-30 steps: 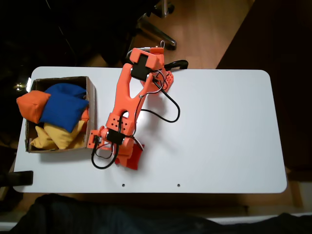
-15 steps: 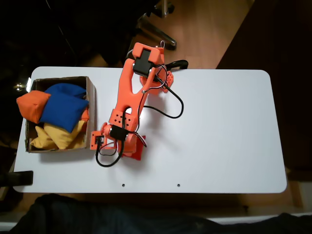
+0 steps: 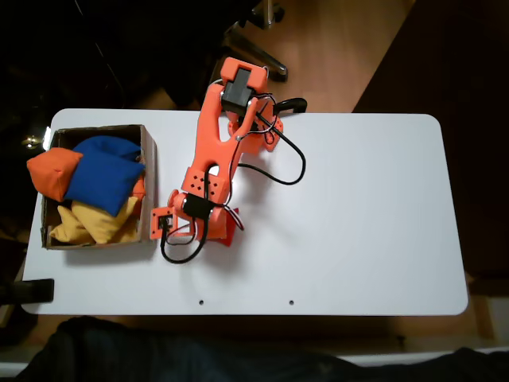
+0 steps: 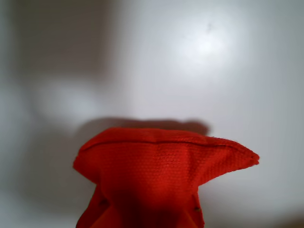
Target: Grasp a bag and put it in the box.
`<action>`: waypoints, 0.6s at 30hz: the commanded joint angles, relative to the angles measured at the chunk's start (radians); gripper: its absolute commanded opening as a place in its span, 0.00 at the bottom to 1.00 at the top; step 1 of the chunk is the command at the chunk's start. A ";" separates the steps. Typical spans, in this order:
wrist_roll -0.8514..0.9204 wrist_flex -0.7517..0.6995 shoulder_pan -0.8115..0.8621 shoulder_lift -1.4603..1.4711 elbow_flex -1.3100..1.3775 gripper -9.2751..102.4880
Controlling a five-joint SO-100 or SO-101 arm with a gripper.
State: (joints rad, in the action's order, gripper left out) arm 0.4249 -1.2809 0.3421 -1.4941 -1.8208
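In the fixed view the red bag (image 3: pixel 226 231) peeks out from under the orange arm, right of the brown cardboard box (image 3: pixel 149 163). My gripper (image 3: pixel 213 231) is shut on the bag, its fingers hidden beneath the wrist. The wrist view shows the bag (image 4: pixel 156 178) pinched at its lower end. It spreads out above the white table with its shadow behind it, so it looks raised off the surface. The box stands at the table's left end, a short way left of the gripper.
The box holds an orange beanbag (image 3: pixel 52 175), a blue one (image 3: pixel 103 172) and a yellow one (image 3: pixel 89 223), piled above its rim. A black cable (image 3: pixel 288 165) loops right of the arm. The white table (image 3: pixel 366 215) is bare on its right half.
The gripper has drawn back toward the arm's base, up in the fixed view, carrying the red bag with it. The box and its beanbags have not moved.
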 commanded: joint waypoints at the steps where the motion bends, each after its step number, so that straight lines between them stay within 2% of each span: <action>1: -0.008 -0.008 -0.008 -0.081 -0.003 0.13; 18: -0.020 -0.091 -0.031 -0.396 0.020 0.14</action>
State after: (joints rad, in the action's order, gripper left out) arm 0.4096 -1.3530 0.3191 -1.7978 -1.8316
